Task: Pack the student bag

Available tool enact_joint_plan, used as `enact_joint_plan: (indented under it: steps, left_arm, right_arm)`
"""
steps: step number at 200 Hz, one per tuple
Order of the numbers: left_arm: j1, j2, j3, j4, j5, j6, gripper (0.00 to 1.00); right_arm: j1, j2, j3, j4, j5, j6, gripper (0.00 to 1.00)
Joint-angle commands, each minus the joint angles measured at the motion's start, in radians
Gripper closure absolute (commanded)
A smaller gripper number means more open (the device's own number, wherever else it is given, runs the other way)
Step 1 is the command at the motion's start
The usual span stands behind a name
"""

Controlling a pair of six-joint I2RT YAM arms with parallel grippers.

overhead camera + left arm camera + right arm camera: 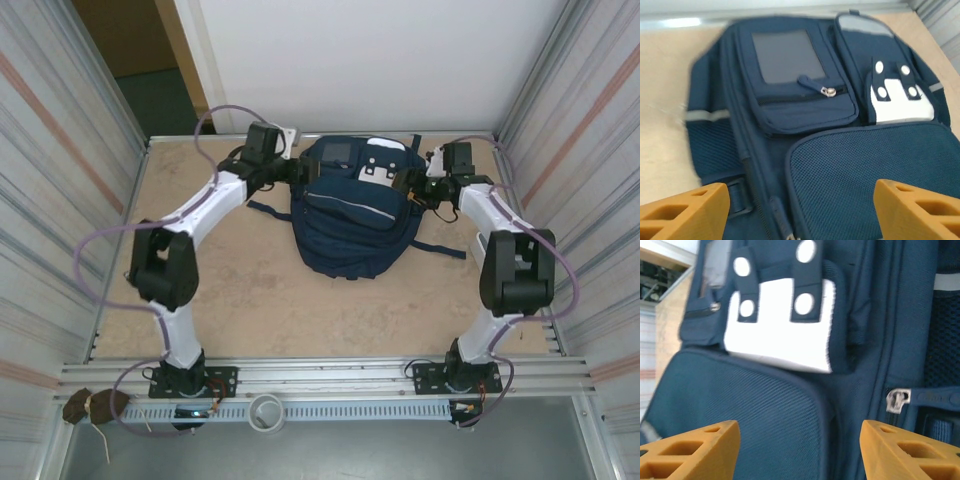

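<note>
The student bag [350, 215], a navy backpack, lies front-up at the back middle of the table. It has a white patch [780, 325], a small dark square panel [787, 55] and a silver zipper pull [897, 401]. My left gripper [290, 170] sits at the bag's upper left edge. In the left wrist view its orange fingers [685, 212] stand wide apart over the mesh-textured pocket [855, 175], open and holding nothing. My right gripper [412, 185] is at the bag's upper right. It is also open [800, 450] just above the fabric, below the white patch.
Corrugated metal walls [60, 180] close in the table on the left and right. Dark straps [440, 248] trail out from both sides of the bag. Bare wooden tabletop [260, 300] lies in front of the bag, up to the metal rail [330, 375] at the near edge.
</note>
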Motion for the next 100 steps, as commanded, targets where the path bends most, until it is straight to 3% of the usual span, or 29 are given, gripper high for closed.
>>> enact_joint_plan:
  steps: [1,28,59,100]
  left_arm:
    - [-0.008,0.058,0.052,-0.087,0.121,-0.073,0.25]
    - [-0.030,0.057,-0.023,-0.065,0.153,-0.073,0.29]
    - [-0.081,-0.015,-0.206,0.042,0.211,-0.110,0.40]
    - [-0.200,-0.159,-0.491,0.219,0.186,-0.193,0.40]
  right_arm:
    - [0.004,0.052,0.052,0.032,0.023,0.031,0.37]
    - [0.013,0.102,0.077,0.014,-0.047,-0.002,0.37]
    - [0.032,0.129,0.089,-0.020,-0.111,-0.054,0.41]
    - [0.090,0.191,0.178,-0.104,-0.155,-0.131,0.49]
